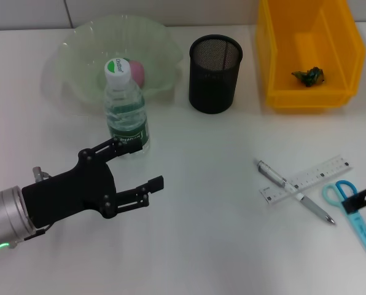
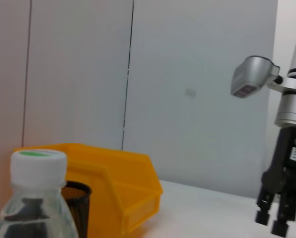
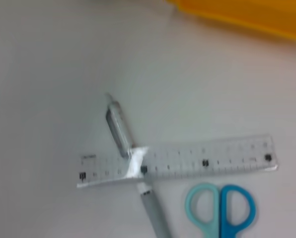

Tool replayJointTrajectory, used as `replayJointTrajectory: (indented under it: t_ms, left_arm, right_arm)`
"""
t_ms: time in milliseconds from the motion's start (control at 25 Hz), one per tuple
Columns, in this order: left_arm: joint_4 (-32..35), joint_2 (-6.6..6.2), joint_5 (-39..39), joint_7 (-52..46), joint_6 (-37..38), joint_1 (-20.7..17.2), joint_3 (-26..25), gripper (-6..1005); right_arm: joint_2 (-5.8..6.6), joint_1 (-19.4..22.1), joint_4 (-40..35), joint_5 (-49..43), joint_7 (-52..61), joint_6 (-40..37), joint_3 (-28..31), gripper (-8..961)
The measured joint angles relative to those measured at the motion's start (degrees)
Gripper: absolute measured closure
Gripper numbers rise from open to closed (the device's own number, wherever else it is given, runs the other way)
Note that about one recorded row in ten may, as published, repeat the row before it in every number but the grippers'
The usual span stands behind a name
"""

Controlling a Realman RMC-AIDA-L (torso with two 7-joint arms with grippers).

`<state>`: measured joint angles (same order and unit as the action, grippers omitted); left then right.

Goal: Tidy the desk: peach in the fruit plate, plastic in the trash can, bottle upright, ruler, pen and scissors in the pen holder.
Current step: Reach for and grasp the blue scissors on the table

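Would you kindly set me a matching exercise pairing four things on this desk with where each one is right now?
Things:
1. peach
2. plastic scrap
3. bottle
4. ruler

Places:
A. lying across the pen on the table
B. inside the yellow bin
C. standing upright, just beyond the open left claw
D. in the pale green fruit plate

Pairs: 1-D, 2-B, 3-C, 4-A
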<state>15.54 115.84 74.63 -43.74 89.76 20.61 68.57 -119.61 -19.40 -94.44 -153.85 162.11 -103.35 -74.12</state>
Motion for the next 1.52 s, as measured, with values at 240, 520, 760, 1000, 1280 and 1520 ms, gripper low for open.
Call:
replayJointTrajectory:
  t_ms: [240, 520, 760, 1000, 1280, 1520]
  left_arm:
    - [0.01, 0.06, -0.04, 0.12, -1.12, 0.20, -0.02, 170]
    - [0.01, 0.24, -0.07, 0.45, -1.34, 0.22, -0.01, 170]
    - [0.01, 0.33, -0.10, 0.49, -1.60, 0.31, -0.01, 170]
    - [0.01, 0.40, -0.10, 0.62, -1.60, 0.39, -0.02, 170]
    - [0.01, 0.55, -0.10, 0.68, -1.69, 0.39, -0.01, 170]
    - [0.01, 0.55, -0.10, 0.68, -1.70, 0.39, -0.02, 170]
  right_arm:
    - [0.28, 0.19, 3.71, -0.10, -0.85, 2.22, -2.64, 175]
    - [0.34, -0.05, 5.59, -3.49, -1.91, 3.46, -4.74, 184]
    - [0.35, 0.24, 5.55, -4.02, -2.46, 3.67, -5.50, 191]
    - [0.35, 0.40, 5.26, -4.07, -2.55, 3.77, -5.82, 199]
    - [0.35, 0.00, 5.07, -4.08, -2.58, 3.46, -6.24, 208]
    - [0.33, -0.11, 5.06, -3.94, -2.59, 3.20, -6.26, 365]
